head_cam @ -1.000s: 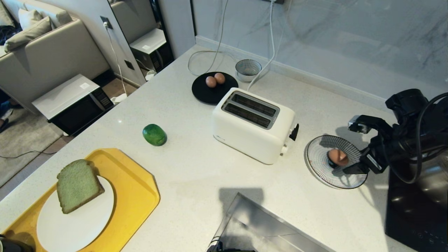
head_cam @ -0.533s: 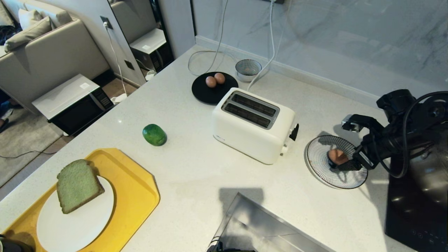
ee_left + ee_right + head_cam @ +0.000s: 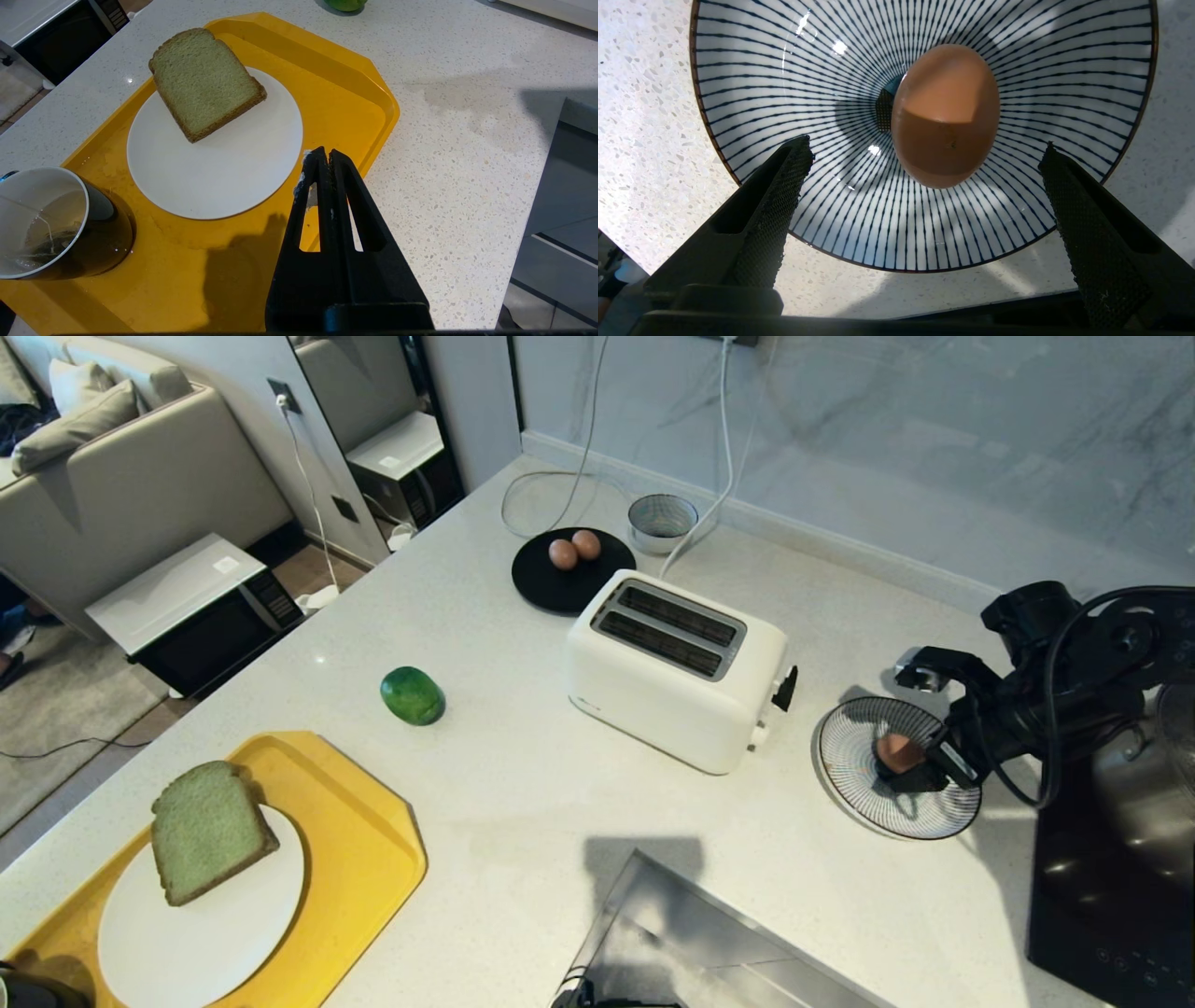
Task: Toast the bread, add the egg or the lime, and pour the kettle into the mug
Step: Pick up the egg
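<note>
The pale green bread (image 3: pixel 210 831) (image 3: pixel 205 84) lies on a white plate (image 3: pixel 224 186) on a yellow tray (image 3: pixel 364 840). One egg (image 3: pixel 898 751) (image 3: pixel 945 114) rests in the striped bowl (image 3: pixel 854 784) (image 3: pixel 784 70). My right gripper (image 3: pixel 901 728) (image 3: pixel 924 148) hangs open over that bowl, its fingers on either side of the egg and clear of it. The lime (image 3: pixel 412 694) sits on the counter left of the white toaster (image 3: pixel 677 667), whose slots are empty. My left gripper (image 3: pixel 324 154) is shut on nothing above the tray's edge, across from the mug (image 3: pixel 46 224). The kettle is partly in view on the hob.
A black plate (image 3: pixel 560 588) with two more eggs (image 3: pixel 563 553) and a small patterned bowl (image 3: pixel 661 521) stand behind the toaster, with cords trailing past them. A black hob (image 3: pixel 1102 905) with the shiny steel kettle (image 3: pixel 1148 803) is at the right. A steel sink edge (image 3: pixel 709 933) lies in front.
My right arm has reached further left and lower over the striped bowl, so the open fingers now straddle the egg. The egg and everything else stayed put.
</note>
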You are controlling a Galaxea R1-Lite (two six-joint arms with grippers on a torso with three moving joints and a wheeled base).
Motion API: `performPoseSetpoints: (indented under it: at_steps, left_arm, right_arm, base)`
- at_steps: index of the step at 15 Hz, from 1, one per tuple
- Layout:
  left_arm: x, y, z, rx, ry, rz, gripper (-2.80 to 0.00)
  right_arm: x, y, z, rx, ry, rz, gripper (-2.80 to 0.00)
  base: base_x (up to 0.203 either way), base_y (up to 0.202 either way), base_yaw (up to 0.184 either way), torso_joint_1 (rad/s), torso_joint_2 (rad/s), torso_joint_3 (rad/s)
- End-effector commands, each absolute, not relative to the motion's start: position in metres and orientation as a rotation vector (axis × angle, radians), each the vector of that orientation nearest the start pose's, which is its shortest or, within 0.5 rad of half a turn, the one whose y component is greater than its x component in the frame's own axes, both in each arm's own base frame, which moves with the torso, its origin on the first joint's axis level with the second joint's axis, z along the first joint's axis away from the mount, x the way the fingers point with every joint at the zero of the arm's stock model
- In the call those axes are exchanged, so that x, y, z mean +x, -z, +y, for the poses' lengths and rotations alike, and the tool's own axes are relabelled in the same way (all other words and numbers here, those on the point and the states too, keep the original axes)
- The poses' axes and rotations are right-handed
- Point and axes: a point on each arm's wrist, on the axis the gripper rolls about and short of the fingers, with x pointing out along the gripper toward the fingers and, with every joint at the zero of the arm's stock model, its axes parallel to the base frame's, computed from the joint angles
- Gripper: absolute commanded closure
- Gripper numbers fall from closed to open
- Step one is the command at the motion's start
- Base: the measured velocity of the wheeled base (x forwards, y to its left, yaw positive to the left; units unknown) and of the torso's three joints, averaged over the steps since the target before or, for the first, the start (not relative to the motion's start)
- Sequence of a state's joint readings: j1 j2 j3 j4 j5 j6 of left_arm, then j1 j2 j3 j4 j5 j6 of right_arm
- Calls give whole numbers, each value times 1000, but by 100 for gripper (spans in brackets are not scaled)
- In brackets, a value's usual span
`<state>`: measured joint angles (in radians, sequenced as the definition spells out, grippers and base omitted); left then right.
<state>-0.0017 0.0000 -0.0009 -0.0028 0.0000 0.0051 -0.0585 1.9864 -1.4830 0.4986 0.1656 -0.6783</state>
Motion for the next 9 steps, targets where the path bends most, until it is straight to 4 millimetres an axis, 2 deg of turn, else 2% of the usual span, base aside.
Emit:
performPoseSetpoints:
  at_steps: [1,9]
  left_arm:
    - [-23,-76,0,6,2,-3,0]
    - [-23,-76,0,5,2,-3,0]
  right_arm:
    - [367,-166,-18,-509,-435,929,-280]
    - [376,-160,-14,-533,-415,949,-280]
  base:
    - [0,0,0,0,0,0]
    - [0,0,0,0,0,0]
